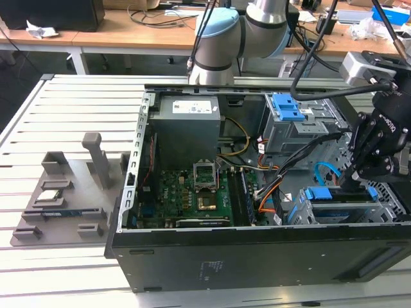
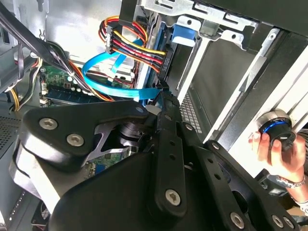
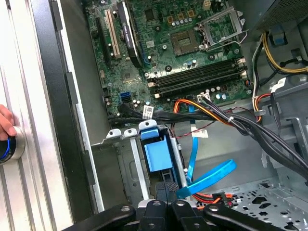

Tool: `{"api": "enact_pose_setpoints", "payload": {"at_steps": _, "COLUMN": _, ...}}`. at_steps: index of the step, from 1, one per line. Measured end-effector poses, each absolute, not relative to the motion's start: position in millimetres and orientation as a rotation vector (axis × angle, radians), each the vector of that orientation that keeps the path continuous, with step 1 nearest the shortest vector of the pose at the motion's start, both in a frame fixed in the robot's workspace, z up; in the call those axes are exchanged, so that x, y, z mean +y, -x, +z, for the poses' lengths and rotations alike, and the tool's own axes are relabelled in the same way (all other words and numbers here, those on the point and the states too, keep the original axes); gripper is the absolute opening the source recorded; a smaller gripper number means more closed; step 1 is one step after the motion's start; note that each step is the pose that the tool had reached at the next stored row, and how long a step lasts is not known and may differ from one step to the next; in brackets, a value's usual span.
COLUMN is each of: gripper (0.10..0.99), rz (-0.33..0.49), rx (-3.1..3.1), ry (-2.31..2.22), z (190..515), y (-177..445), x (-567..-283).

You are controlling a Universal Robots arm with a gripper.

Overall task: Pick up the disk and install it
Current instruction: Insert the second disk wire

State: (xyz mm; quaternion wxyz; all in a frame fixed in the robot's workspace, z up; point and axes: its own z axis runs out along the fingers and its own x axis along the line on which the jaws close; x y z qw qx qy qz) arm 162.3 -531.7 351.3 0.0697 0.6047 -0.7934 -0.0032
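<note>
I find the gripper (image 1: 357, 181) low over the drive cage (image 3: 126, 166), the disk (image 3: 158, 155) apparently seated in its bay; jaws shut, release unconfirmed

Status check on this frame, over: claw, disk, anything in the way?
Claw down at the drive cage. Disk: blue rail end in the cage, metal body hidden. Blue flat cable loops beside the cage; a hand on a knob outside the case.
</note>
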Motion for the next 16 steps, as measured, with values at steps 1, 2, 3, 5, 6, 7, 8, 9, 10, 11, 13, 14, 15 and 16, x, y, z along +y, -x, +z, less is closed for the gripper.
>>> {"api": "enact_pose_setpoints", "payload": {"at_steps": 1, "gripper": 0.102, "rz": -0.01, "rx": -2.388, "ry": -1.819, "z": 350.7, "y": -162.3, "x": -531.7}}
{"api": "enact_pose_setpoints", "payload": {"at_steps": 2, "gripper": 0.102, "rz": -0.01, "rx": -2.389, "ry": -1.818, "z": 349.8, "y": -162.3, "x": -531.7}}
{"api": "enact_pose_setpoints", "payload": {"at_steps": 3, "gripper": 0.102, "rz": -0.01, "rx": -2.389, "ry": -1.817, "z": 349.6, "y": -162.3, "x": -531.7}}
{"api": "enact_pose_setpoints", "payload": {"at_steps": 5, "gripper": 0.102, "rz": -0.01, "rx": -2.392, "ry": -1.815, "z": 348.9, "y": -162.3, "x": -531.5}}
{"api": "enact_pose_setpoints", "payload": {"at_steps": 6, "gripper": 0.102, "rz": -0.01, "rx": -2.392, "ry": -1.814, "z": 348.7, "y": -162.3, "x": -531.2}}
{"api": "enact_pose_setpoints", "payload": {"at_steps": 7, "gripper": 0.102, "rz": -0.01, "rx": -2.393, "ry": -1.813, "z": 348.2, "y": -162.3, "x": -529.8}}
{"api": "enact_pose_setpoints", "payload": {"at_steps": 8, "gripper": 0.102, "rz": -0.01, "rx": -2.393, "ry": -1.812, "z": 347.9, "y": -162.3, "x": -529.0}}
{"api": "enact_pose_setpoints", "payload": {"at_steps": 9, "gripper": 0.102, "rz": -0.01, "rx": -2.393, "ry": -1.812, "z": 347.6, "y": -162.3, "x": -528.1}}
{"api": "enact_pose_setpoints", "payload": {"at_steps": 10, "gripper": 0.102, "rz": -0.01, "rx": -2.394, "ry": -1.812, "z": 347.3, "y": -162.3, "x": -527.4}}
{"api": "enact_pose_setpoints", "payload": {"at_steps": 11, "gripper": 0.102, "rz": -0.01, "rx": -2.394, "ry": -1.811, "z": 347.1, "y": -162.3, "x": -527.0}}
{"api": "enact_pose_setpoints", "payload": {"at_steps": 13, "gripper": 0.102, "rz": -0.01, "rx": -2.394, "ry": -1.811, "z": 346.8, "y": -162.3, "x": -526.3}}
{"api": "enact_pose_setpoints", "payload": {"at_steps": 14, "gripper": 0.102, "rz": -0.01, "rx": -2.394, "ry": -1.811, "z": 346.8, "y": -162.4, "x": -526.3}}
{"api": "enact_pose_setpoints", "payload": {"at_steps": 15, "gripper": 0.102, "rz": -0.011, "rx": -2.394, "ry": -1.811, "z": 347.5, "y": -162.3, "x": -526.2}}
{"api": "enact_pose_setpoints", "payload": {"at_steps": 16, "gripper": 0.102, "rz": -0.011, "rx": -2.394, "ry": -1.811, "z": 348.8, "y": -162.3, "x": -526.2}}
